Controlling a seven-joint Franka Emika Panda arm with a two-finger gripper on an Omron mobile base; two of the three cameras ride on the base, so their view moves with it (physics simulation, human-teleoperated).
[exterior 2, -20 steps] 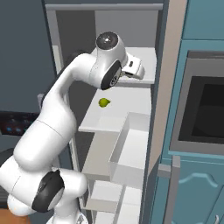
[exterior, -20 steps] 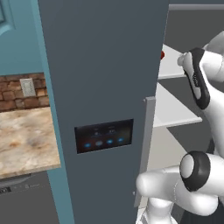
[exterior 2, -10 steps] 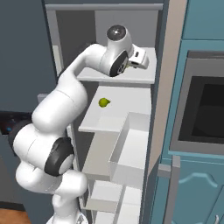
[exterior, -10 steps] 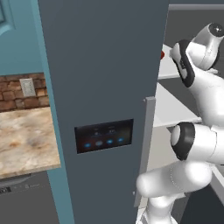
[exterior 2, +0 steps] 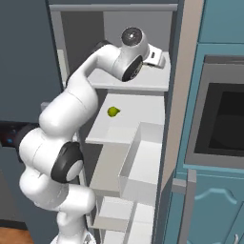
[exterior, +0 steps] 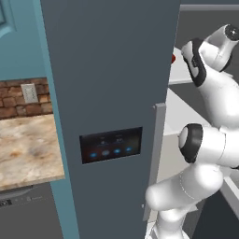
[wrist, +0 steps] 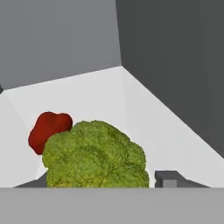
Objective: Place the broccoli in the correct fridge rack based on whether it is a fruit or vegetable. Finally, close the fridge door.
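the fingers [wrist: 173, 178] show as one dark tip at the lower right of the hand view, standing just clear of the broccoli [wrist: 96, 156]; the other tip is hidden behind the floret. whether the fingers are released or still clasping the broccoli cannot be told. the broccoli sits low and central in the hand view, on the white fridge rack [wrist: 131, 109], near the back corner where two grey compartment walls meet. a small round red item [wrist: 48, 130] lies behind and to the left of the broccoli, partly covered by it; contact cannot be judged.

in the right base view the arm [exterior 2: 90, 90] reaches up into the open fridge, its wrist above the upper rack [exterior 2: 143, 83]. a second small yellow-green item [exterior 2: 113, 111] rests on the rack below [exterior 2: 138, 114], with a white drawer [exterior 2: 140, 162] beneath.

in the left base view the grey door with the black display [exterior: 111, 144] stands in the foreground, beside a marbled surface [exterior: 25, 149] and brick wall.
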